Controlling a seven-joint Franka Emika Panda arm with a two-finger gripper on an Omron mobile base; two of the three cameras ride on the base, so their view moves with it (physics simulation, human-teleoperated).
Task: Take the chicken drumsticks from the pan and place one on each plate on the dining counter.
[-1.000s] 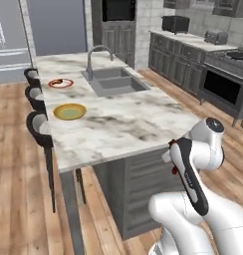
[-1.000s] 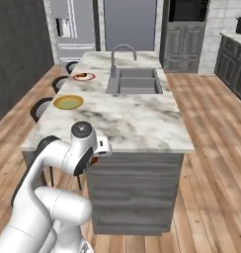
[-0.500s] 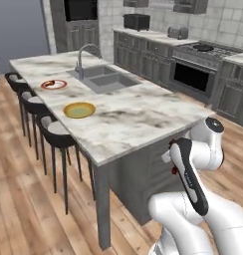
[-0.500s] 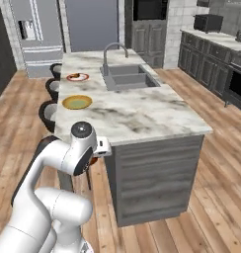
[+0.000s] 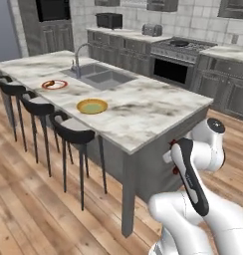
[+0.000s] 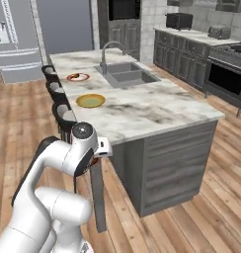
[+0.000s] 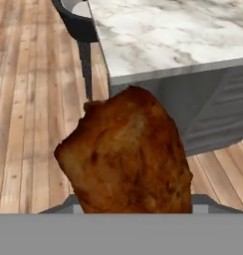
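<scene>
A glossy orange-brown chicken drumstick [image 7: 126, 157] sits close in the hand view, and my gripper [image 7: 133, 205] is shut on it. The hand is held up beside the dining counter's near corner [image 5: 143, 134], above the level of its top. A reddish bit of the meat shows under the hand [image 6: 95, 161]. On the dining counter [image 6: 157, 106] the yellow plate [image 5: 92, 106] [image 6: 90, 101] lies bare. Farther along is the red-rimmed plate [image 5: 54, 84] [image 6: 78, 77], with a small brown piece on it. A dark round shape that may be the pan [image 5: 179, 43] rests on the range at the back.
Three dark bar stools [image 5: 73, 132] line the counter's left side by the plates. A steel sink with faucet [image 5: 96, 74] is set into the top. The oven range [image 5: 173, 67] and grey cabinets run along the back wall. Wooden floor surrounds the island.
Both base views have swung: the base has moved, and the island's near corner now shows with the stools to the left. The arm's pose and the held drumstick are unchanged.
</scene>
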